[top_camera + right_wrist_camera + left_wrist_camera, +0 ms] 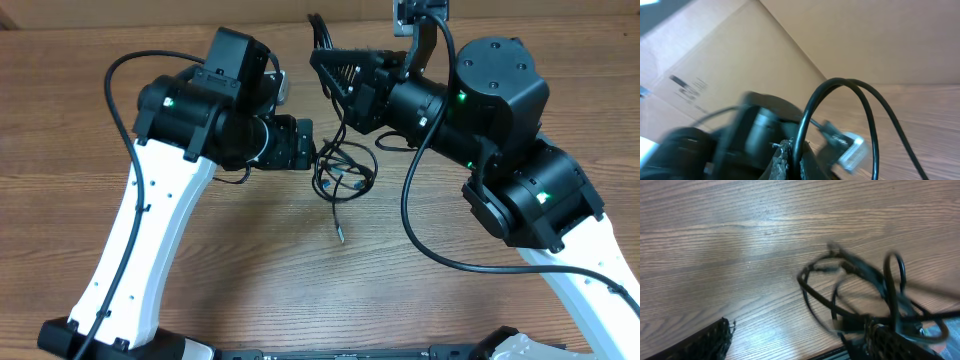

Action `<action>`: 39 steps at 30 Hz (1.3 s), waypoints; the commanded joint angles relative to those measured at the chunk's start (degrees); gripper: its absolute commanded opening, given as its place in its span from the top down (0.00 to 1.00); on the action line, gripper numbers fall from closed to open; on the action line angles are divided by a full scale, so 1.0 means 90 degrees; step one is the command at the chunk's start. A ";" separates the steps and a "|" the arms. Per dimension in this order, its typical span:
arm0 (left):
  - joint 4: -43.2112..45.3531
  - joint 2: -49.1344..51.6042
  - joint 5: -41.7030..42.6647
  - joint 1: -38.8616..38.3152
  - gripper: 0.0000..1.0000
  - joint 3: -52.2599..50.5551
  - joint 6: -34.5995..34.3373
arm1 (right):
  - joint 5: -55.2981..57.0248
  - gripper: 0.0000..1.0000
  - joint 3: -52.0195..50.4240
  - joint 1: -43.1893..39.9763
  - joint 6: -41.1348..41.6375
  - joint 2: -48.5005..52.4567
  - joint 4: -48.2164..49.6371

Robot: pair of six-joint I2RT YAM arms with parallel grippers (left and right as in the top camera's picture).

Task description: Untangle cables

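cables (342, 172) limp, light, snag-prone (grab near a plug (340, 236)); right gripper (790, 152) clamped on one loop, left gripper (799, 327) wide, strands at one jaw.

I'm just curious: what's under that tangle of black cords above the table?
Between the cables only bare wooden table shows. Where a finger of the left gripper covers their edge, what's beneath is hidden.

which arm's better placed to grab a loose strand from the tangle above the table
Left. The left gripper is open and right beside the cables hanging from the right gripper. The right gripper is raised and shut on one of them, so it likely serves better as the anchor.
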 commanded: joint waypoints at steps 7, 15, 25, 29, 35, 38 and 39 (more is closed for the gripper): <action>0.0015 0.0685 0.0253 -0.0372 0.19 0.0044 -0.0085 | 0.0542 0.96 0.0090 0.0002 0.0503 -0.0063 0.0270; -0.0029 0.0537 0.0289 0.0114 0.21 0.0053 -0.0311 | 0.1610 0.96 0.0087 0.0002 0.0478 -0.0063 -0.0313; 0.0136 0.0379 0.3162 0.0495 0.20 0.0051 0.1156 | 0.1906 0.96 0.0087 0.0002 0.0811 0.0044 -0.0430; 0.0061 0.0381 0.3174 0.0444 0.18 0.0051 0.1447 | 0.1902 0.96 0.0087 0.0002 0.0816 0.0087 -0.0423; 0.0078 0.0391 0.2883 0.0228 0.20 0.0049 0.1416 | 0.1870 0.96 0.0087 0.0002 0.1120 0.0129 -0.0423; 0.0075 0.0398 0.1712 -0.0015 0.21 0.0044 0.0563 | 0.1855 0.96 0.0087 0.0002 0.1387 0.0126 -0.0355; 0.0080 0.0398 0.1399 -0.0092 0.21 0.0044 0.0338 | 0.1812 0.96 0.0087 0.0002 0.1426 0.0126 -0.0318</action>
